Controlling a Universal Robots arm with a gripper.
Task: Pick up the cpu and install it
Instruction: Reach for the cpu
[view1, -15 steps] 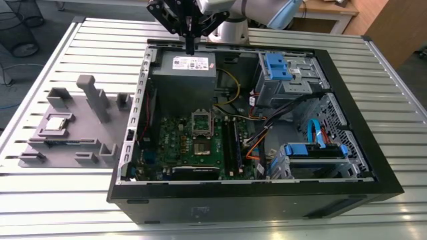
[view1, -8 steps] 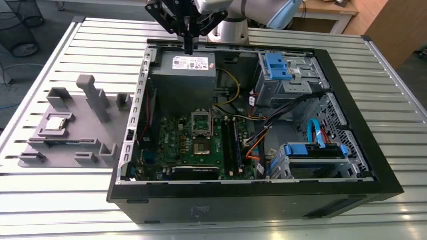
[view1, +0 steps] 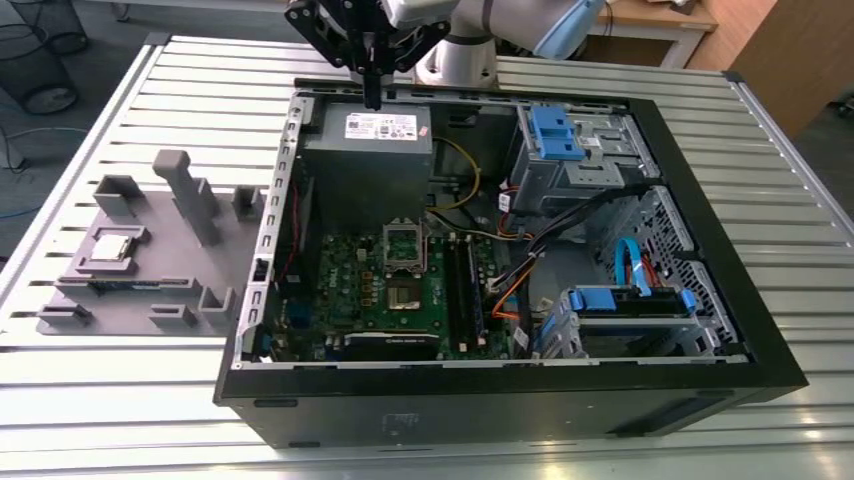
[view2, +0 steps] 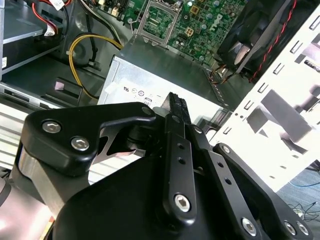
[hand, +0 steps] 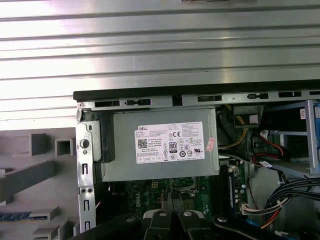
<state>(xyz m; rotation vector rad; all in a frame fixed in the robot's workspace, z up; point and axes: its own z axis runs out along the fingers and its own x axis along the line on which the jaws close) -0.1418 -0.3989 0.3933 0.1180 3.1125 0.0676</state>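
- The cpu (view1: 115, 244) lies flat in a recess of the grey fixture (view1: 180, 275), near the worktop (view1: 134, 420) edge at the exterior view's left, well apart from the gripper (view1: 374, 97)
- The pickup, as I judge it, wants the arm square above the chip, gripping only its side edges and keeping it level so it clears the recess walls
- The fingers (view2: 177, 115) are together with nothing between them, hanging above the power supply (view1: 367, 150) at a corner of the open computer case (view1: 534, 400), touching nothing
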